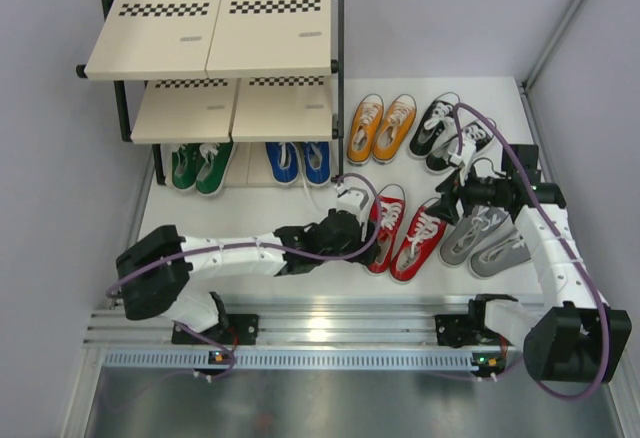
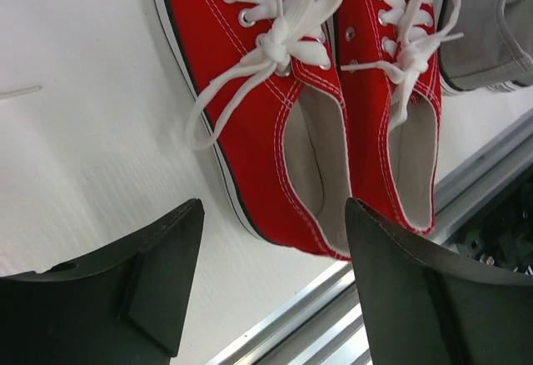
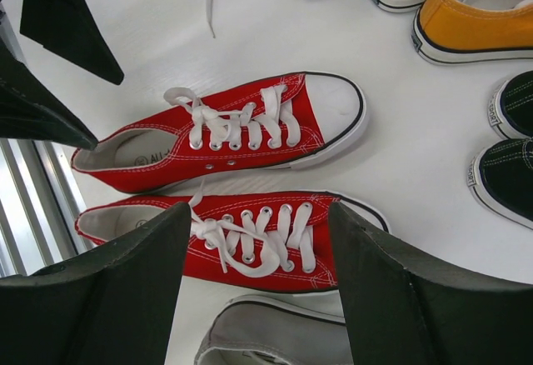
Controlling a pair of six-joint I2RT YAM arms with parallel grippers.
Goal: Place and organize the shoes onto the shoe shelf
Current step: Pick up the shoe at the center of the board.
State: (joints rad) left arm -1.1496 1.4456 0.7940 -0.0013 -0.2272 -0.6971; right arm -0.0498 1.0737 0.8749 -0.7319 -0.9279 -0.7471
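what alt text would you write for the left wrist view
A pair of red canvas lace-up sneakers with white laces lies side by side on a white table, heels toward the camera. The left gripper, two black fingers, stands open and empty at the bottom; a grey canvas sneaker peeks in top right.

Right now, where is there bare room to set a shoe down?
On the shoe shelf, the top board and middle board are bare. On the table, a bare strip lies between the green pair and the left arm. Crowded: the right half, where the orange pair, black pair, red pair and grey pair lie close together.
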